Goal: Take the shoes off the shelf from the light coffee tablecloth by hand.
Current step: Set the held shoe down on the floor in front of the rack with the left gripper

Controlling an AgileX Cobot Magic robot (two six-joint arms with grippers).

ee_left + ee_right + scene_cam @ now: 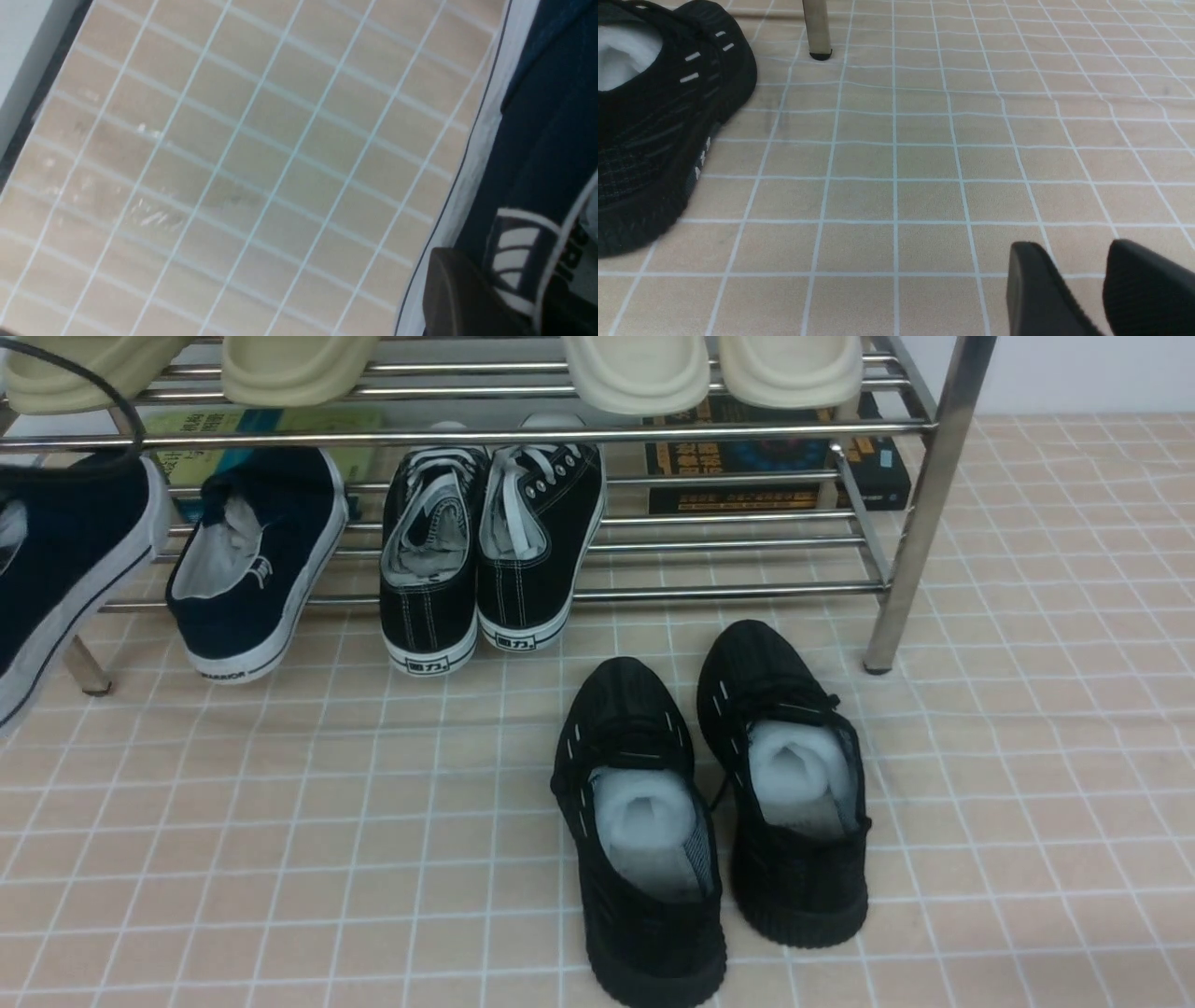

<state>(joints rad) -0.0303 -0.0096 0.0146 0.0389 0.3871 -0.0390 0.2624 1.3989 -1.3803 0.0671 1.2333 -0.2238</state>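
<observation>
Beige-pink grid tablecloth (280, 821) covers the whole surface; chrome shelf (920, 523) stands at the back of it w/ a pale wall behind.

One navy slip-on (65, 560) is at the far L edge, in front of the shelf's L end, tilted, white sole facing down-right; looks lifted off the cloth. Wrist cam shows the L gripper's one visible finger (460, 294) pressed against that shoe's heel collar by the striped tag, so it's clamped on the shoe; other finger hidden.

Second navy slip-on (252, 569) sits on the lower tier, toe to the back, heel poking out past the front rail, WARRIOR on the sole.

Black lace-ups (485, 551) are just beside it to the R, same tier. Cream slippers (635, 373) on the top tier, books (775, 457) behind the rails. Black knit trainers (635, 933) on the cloth in front, near the shelf's R leg.

R gripper (1073, 252) hangs low over bare cloth, jaws apart, nothing btwn them.
</observation>
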